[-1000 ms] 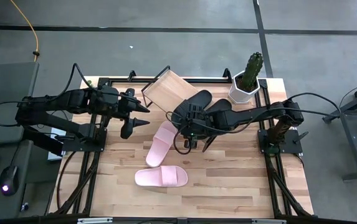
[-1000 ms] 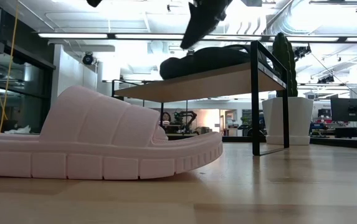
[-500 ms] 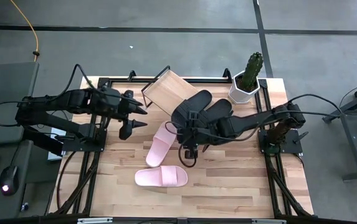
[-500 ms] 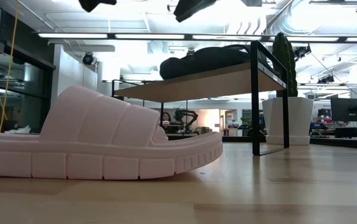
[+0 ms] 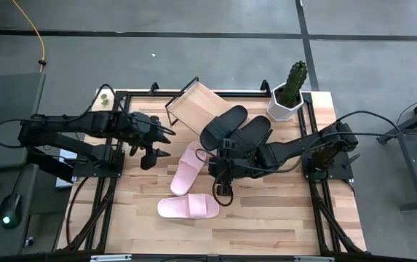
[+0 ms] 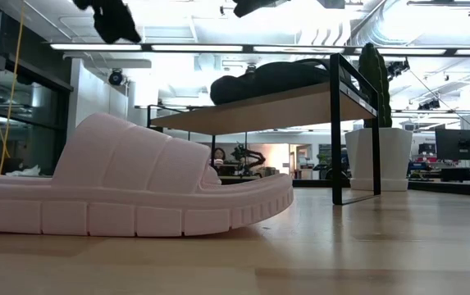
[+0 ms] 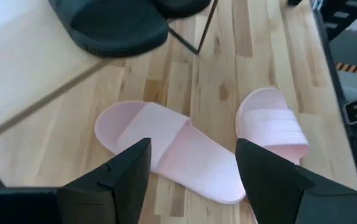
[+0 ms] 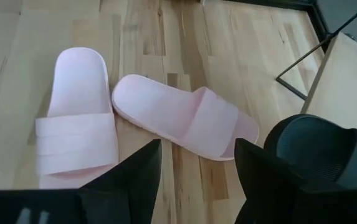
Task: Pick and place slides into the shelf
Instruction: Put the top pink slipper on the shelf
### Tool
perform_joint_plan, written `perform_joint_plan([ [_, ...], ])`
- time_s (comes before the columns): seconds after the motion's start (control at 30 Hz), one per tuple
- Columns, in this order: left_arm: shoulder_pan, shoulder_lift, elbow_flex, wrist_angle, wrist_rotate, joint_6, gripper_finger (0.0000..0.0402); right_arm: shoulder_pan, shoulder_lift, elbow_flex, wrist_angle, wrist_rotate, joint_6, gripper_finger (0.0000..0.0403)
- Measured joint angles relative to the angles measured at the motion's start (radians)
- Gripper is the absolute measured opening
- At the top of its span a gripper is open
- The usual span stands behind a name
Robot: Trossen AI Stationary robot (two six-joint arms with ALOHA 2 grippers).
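Note:
Two black slides (image 5: pixel 236 125) lie side by side on the shelf's wooden board (image 5: pixel 193 102); they also show in the low view (image 6: pixel 276 78). Two pink slides rest sole-down on the table, one beside the shelf (image 5: pixel 188 167) and one nearer the front edge (image 5: pixel 188 207). My left gripper (image 5: pixel 161 143) hovers open and empty left of the shelf, and both pink slides (image 7: pixel 172 146) show ahead of it (image 7: pixel 190 180). My right gripper (image 5: pixel 221 185) hovers open and empty above the table just right of the pink slides (image 8: pixel 184 121), in front of the shelf.
A white pot with a cactus (image 5: pixel 287 94) stands at the far right, beside the shelf. The shelf's black frame leg (image 6: pixel 335 131) stands on the table. Bare wood lies along the table's near edge and near right.
My right gripper has drawn back from the black slides on the shelf toward the table's near edge and now hangs beside the pink slides. My left gripper has come down a little and toward the near edge. The slides have not moved.

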Motion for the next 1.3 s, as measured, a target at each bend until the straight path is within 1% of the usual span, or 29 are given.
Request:
perform_joint_plan([
  [0.17,0.0,0.0,-0.086,0.116,-0.001,0.02,0.0223,0.005,0.0,0.0,0.013,0.016,-0.011,0.0193],
  [0.27,-0.006,0.0,-0.148,0.221,0.009,0.038,0.0223,0.004,0.001,0.0,0.01,0.017,-0.022,0.0193],
  [0.37,-0.038,0.0,-0.218,0.322,0.004,0.056,0.0223,0.011,0.016,-0.001,-0.016,0.02,0.002,0.0193],
  [0.43,-0.065,0.0,-0.251,0.368,-0.018,0.067,0.0223,0.022,0.034,-0.001,-0.037,0.016,0.008,0.0193],
  [0.6,-0.159,0.006,-0.258,0.386,-0.153,0.106,0.0223,0.031,0.07,-0.001,-0.04,0.009,-0.037,0.0193],
  [0.7,-0.238,0.008,-0.256,0.388,-0.272,0.12,0.0223,0.029,0.075,-0.001,-0.041,0.01,-0.054,0.0193],
  [0.8,-0.31,0.033,-0.255,0.384,-0.405,0.173,0.0223,0.024,0.074,-0.001,-0.037,0.014,-0.061,0.0193],
  [0.87,-0.351,0.053,-0.255,0.39,-0.473,0.212,0.0223,0.023,0.074,-0.001,-0.034,0.014,-0.061,0.0193],
  [1.03,-0.406,0.114,-0.254,0.387,-0.525,0.259,0.0223,0.023,0.072,-0.001,-0.03,0.015,-0.058,0.0193],
  [1.17,-0.421,0.184,-0.254,0.383,-0.547,0.25,0.0223,0.023,0.072,-0.001,-0.03,0.015,-0.054,0.0193],
  [1.3,-0.419,0.264,-0.254,0.383,-0.611,0.269,0.0223,0.023,0.072,-0.001,-0.03,0.015,-0.054,0.0193],
])
